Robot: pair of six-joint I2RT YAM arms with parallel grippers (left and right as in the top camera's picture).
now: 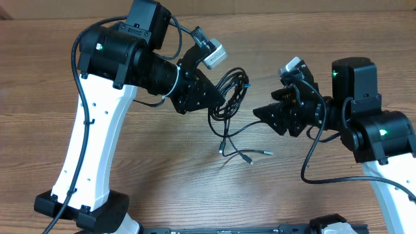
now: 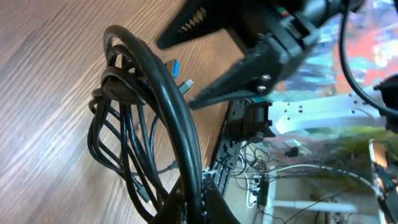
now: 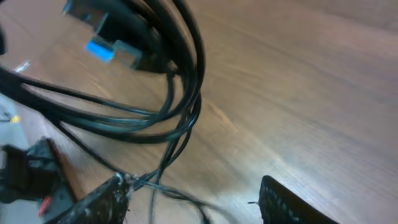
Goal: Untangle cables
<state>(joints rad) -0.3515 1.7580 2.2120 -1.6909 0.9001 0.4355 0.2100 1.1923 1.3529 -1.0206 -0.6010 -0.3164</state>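
Note:
A bundle of thin black cables (image 1: 229, 97) hangs in loops from my left gripper (image 1: 220, 99), which is shut on several strands and holds them above the table. In the left wrist view the cables (image 2: 155, 106) run between my left fingers (image 2: 202, 199). Loose ends with small plugs (image 1: 246, 156) hang in the air above the wood. My right gripper (image 1: 265, 114) is open, just right of the bundle. In the right wrist view the cable loops (image 3: 168, 106) hang ahead of my right fingers (image 3: 196, 199), with thin strands touching the left finger. A blue-tipped plug (image 3: 102, 50) shows at top left.
The wooden table (image 1: 162, 169) lies under both arms. The white left arm base (image 1: 84, 195) stands at front left and the right arm base (image 1: 390, 188) at front right. Off-table clutter and power strips show in the left wrist view (image 2: 267, 180).

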